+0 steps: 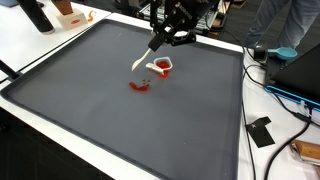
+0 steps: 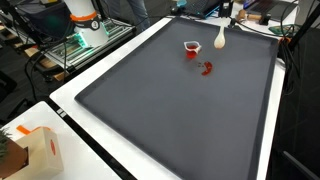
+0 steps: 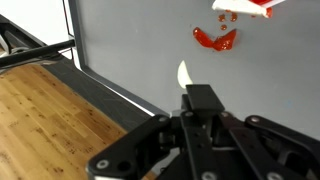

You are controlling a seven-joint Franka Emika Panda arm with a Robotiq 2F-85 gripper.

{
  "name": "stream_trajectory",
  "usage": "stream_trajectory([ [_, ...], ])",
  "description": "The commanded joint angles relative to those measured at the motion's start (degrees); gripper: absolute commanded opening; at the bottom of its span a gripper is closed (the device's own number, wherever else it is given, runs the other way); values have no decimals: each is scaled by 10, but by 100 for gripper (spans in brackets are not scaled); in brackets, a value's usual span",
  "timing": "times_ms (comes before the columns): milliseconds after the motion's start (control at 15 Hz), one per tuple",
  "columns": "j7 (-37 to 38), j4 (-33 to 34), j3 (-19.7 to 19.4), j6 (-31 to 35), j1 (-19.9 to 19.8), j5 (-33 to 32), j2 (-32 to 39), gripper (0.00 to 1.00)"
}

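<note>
Scraps of red (image 1: 140,86) lie on the grey mat (image 1: 90,110) toward the far edge of the desk (image 1: 40,50); just right, the claw (image 1: 159,43) pinches a white spoon (image 1: 143,61), closed tight on its handle, bowl beside a small cup (image 1: 163,66).

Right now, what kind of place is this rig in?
Likely a lab or workshop: a grey mat on a white table, loose cables at its edge, an equipment rack nearby. The fingers pinch a white spoon.
</note>
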Motion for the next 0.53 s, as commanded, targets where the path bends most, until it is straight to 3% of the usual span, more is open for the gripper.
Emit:
stream_trajectory([
  [0, 45, -15, 2, 14, 7, -61, 13, 3],
  [467, 61, -14, 10, 44, -3, -90, 45, 3],
])
